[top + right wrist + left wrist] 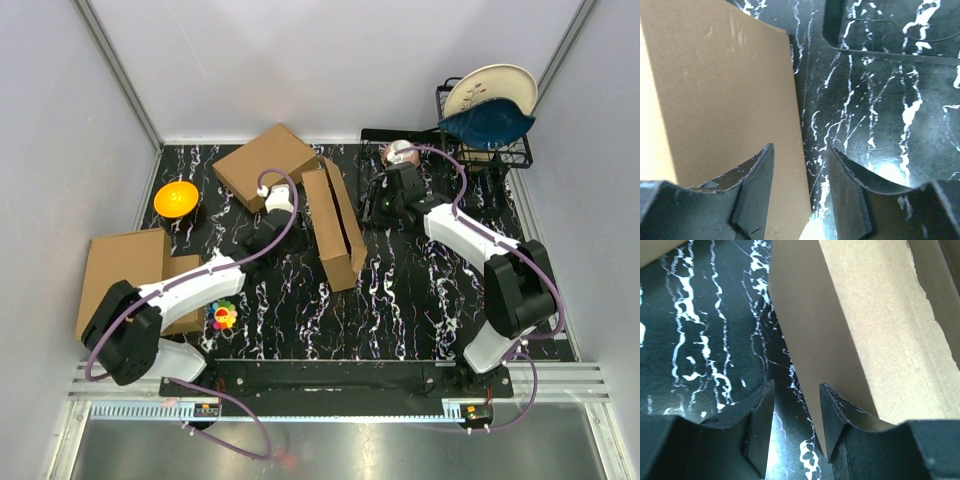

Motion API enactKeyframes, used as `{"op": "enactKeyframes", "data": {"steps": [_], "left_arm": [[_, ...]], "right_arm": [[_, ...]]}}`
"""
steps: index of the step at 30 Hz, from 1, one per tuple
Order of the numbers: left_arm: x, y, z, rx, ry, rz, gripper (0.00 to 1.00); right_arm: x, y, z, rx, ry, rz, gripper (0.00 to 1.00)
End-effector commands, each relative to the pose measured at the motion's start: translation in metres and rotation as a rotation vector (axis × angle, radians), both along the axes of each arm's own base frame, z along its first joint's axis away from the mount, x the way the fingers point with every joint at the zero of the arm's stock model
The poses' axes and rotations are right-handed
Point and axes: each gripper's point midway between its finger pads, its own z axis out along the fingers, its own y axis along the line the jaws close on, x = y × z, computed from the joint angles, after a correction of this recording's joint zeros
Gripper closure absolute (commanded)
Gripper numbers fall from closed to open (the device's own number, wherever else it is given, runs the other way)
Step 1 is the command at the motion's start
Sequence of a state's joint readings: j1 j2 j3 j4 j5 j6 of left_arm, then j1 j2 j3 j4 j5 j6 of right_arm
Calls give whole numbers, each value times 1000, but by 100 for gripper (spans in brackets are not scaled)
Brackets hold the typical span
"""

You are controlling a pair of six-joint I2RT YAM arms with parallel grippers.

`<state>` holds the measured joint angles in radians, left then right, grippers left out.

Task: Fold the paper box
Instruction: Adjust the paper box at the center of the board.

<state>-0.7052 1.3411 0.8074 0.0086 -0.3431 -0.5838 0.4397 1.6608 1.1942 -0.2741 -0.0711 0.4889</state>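
Note:
The paper box (335, 225) is a brown cardboard piece standing mid-table as a long narrow trough with its side walls raised. My left gripper (285, 222) is at its left side. In the left wrist view the jaws (796, 385) are open over the dark table, and the box wall (805, 330) rises beside the right finger, not pinched. My right gripper (372, 205) is at the box's right side. In the right wrist view it (801, 146) is open, and the edge of a cardboard panel (720, 90) runs through the gap, with the left finger above it.
A smaller closed cardboard box (265, 165) lies behind the left gripper. A flat tan slab (125, 270) sits at the left edge, beside an orange bowl (176, 198). A small colourful toy (224, 316) is near the left arm. At the back right, a black dish rack (505, 155) holds plates.

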Motion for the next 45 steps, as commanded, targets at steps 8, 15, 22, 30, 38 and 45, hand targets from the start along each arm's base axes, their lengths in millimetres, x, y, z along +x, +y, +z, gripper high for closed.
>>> {"op": "enactKeyframes", "data": {"steps": [8, 15, 22, 30, 38, 45], "left_arm": [[16, -65, 37, -268, -86, -128, 56], [1, -82, 42, -305, -94, -149, 56], [-23, -90, 55, -324, -126, -139, 55], [-31, -87, 58, -330, -135, -91, 53], [-29, -78, 61, -300, -156, -59, 50], [-21, -79, 71, -258, -187, -56, 46]], "right_arm": [[-14, 49, 47, 200, -89, 207, 49], [-26, 64, 51, 206, -81, 281, 49], [-44, 79, 47, 217, -30, 395, 48], [-47, 83, 30, 187, 44, 465, 47], [-25, 72, 34, 135, 26, 385, 46], [1, 41, 50, 51, -19, 230, 43]]}}
